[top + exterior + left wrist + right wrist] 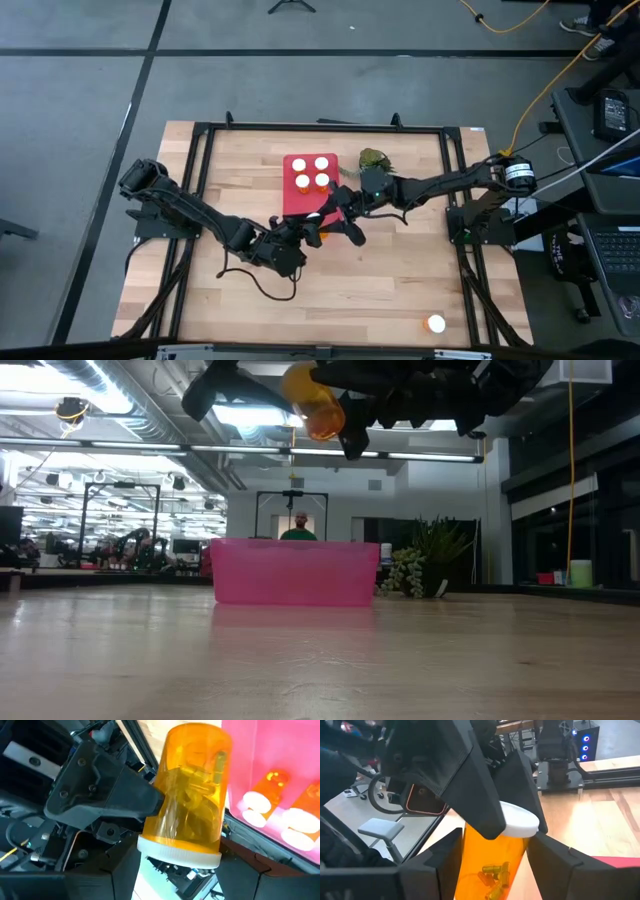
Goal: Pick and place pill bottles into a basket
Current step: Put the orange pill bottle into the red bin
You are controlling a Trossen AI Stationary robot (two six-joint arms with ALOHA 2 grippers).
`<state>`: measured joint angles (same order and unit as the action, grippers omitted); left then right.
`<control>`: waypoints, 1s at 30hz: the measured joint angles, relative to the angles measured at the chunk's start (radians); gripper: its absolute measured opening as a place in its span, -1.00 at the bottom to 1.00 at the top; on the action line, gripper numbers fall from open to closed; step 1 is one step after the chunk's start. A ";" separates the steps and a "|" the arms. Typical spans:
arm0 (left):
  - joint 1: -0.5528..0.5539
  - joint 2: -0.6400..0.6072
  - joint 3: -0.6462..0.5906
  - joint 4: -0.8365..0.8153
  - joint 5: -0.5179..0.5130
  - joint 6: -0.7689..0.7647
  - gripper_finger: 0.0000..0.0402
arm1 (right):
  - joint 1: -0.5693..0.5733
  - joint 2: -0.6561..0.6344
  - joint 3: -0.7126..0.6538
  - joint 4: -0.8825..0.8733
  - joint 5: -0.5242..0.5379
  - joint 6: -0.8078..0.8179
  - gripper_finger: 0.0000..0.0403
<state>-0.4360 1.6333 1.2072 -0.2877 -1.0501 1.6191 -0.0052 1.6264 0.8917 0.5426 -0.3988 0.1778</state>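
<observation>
One orange pill bottle [190,795] with a white cap is held high above the table between both grippers, just near of the red basket [292,200]. In the low view the bottle [315,405] is tilted. My left gripper [303,238] is letting go of its cap end. My right gripper [332,218] is shut on its orange body. Several more bottles [310,173] stand upright in the basket, white caps up. Another bottle [435,323] rests on the table at the near right. My left gripper is letting go of the bottle's white cap [520,822], coming from the table's left. The bottle is lifted clear of the table and points away from the gripper. My right gripper has the bottle's orange body [492,850] between its two fingers [445,860], coming from the table's right. The fingers lie across the bottle. One finger [135,802] lies flat against the body's side; the other is on the opposite side.
A small green plant [373,157] stands just right of the basket's far corner and also shows in the low view [420,570]. The basket's pink wall [295,572] stands mid-table. Bare wood lies toward the near edge.
</observation>
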 joint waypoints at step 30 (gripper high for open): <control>-0.076 -0.023 0.001 -0.065 -0.192 -0.223 0.25 | -0.002 0.000 0.000 0.023 0.005 -0.025 0.01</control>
<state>-0.5120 1.6100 1.2083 -0.3522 -1.2417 1.3966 -0.0074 1.6264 0.8921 0.5653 -0.3943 0.1524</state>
